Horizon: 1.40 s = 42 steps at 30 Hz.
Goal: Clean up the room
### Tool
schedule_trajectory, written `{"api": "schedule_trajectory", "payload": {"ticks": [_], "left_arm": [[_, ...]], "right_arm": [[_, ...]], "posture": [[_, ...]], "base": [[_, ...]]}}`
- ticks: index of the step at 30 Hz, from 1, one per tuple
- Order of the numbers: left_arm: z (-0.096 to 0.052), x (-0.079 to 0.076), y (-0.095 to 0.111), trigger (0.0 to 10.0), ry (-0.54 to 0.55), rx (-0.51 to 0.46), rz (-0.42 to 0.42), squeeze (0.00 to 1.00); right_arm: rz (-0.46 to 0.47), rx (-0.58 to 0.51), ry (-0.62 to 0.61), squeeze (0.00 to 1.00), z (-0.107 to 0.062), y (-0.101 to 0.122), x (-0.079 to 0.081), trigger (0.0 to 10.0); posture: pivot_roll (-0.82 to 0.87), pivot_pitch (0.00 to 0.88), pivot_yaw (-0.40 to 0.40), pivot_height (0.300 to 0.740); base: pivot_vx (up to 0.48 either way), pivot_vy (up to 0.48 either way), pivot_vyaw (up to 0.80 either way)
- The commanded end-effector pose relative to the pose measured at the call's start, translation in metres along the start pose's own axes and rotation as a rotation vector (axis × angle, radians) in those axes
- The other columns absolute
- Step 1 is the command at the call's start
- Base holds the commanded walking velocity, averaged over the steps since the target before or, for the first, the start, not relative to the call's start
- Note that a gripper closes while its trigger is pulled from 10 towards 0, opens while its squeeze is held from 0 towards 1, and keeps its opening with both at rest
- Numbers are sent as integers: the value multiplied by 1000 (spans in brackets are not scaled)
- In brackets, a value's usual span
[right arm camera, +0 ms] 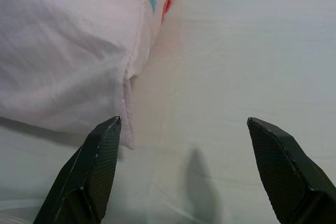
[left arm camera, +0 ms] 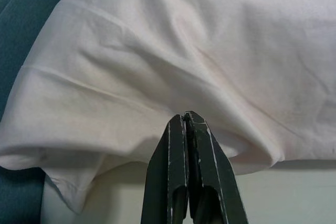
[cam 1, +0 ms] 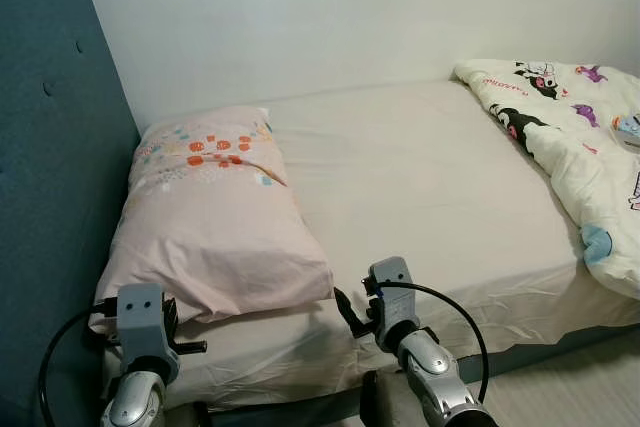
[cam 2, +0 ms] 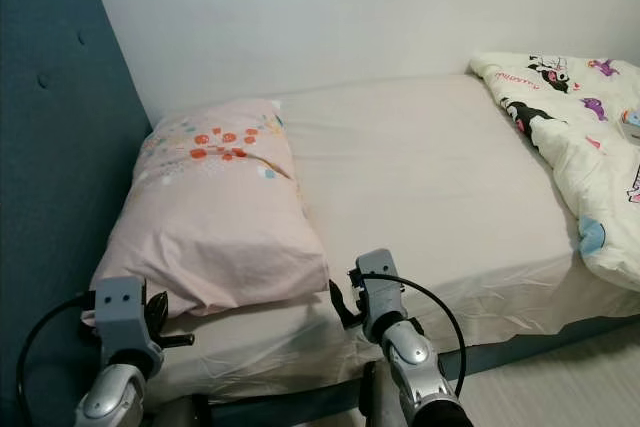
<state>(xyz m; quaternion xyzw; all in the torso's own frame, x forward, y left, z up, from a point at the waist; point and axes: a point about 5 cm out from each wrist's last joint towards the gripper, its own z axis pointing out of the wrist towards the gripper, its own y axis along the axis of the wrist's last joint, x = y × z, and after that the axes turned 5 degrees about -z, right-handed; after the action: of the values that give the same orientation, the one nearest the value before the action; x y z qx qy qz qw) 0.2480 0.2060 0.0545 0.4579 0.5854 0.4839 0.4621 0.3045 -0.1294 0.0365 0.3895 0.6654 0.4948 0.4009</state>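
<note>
Bed [cam 1: 420, 187] with a pale sheet runs along a white wall [cam 1: 330, 17]; teal headboard [cam 1: 50, 197] stands on the robot's left. Pink pillow [cam 1: 215, 217] with an orange-and-blue print lies at the head end, touching the headboard, its near edge close to the mattress front. White quilt [cam 1: 575, 147] with cartoon figures is bunched at the far right, one fold hanging over the bed's front edge. Left gripper [left arm camera: 188, 124] — both fingers pressed flat together, nothing between them — points at the pillow's near hem, tips just short of the fabric; contact cannot be judged. In the head views this arm sits low at the pillow's near left corner. Right gripper [right arm camera: 184, 129] — fingers [right arm camera: 100, 150] spread wide apart, empty — hovers over the sheet just beside the pillow's near right corner, casting a shadow on the sheet. Pale floor [cam 1: 600, 387] shows at lower right.
</note>
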Motion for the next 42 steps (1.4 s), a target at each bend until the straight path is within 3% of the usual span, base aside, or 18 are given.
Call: {"api": "schedule_trajectory", "payload": {"ticks": [1, 9, 18, 34, 42], "left_arm": [[0, -2, -3, 10000, -11, 12, 29, 0], [3, -10, -6, 10000, -37, 29, 72, 0], [5, -15, -4, 10000, -64, 12, 86, 0], [3, -13, -5, 10000, -56, 9, 83, 0], [1, -9, -5, 10000, -45, 10, 58, 0]], "right_arm": [[-1, -8, -3, 0, -1, 0, 0, 10000], [-13, -66, 27, 0, 1, 8, 2, 10000], [-18, -97, 50, 0, 2, 13, 5, 10000], [-17, -85, 53, 0, 3, 12, 5, 10000], [-4, -65, 62, 0, 3, 9, 7, 10000]], "posture": [[12, 48, -34, 552], [15, 50, -39, 552], [17, 52, -40, 592], [17, 52, -40, 654], [17, 58, -40, 654]], "base": [[0, 0, 0], [0, 0, 0], [0, 0, 0], [0, 0, 0], [0, 0, 0]]}}
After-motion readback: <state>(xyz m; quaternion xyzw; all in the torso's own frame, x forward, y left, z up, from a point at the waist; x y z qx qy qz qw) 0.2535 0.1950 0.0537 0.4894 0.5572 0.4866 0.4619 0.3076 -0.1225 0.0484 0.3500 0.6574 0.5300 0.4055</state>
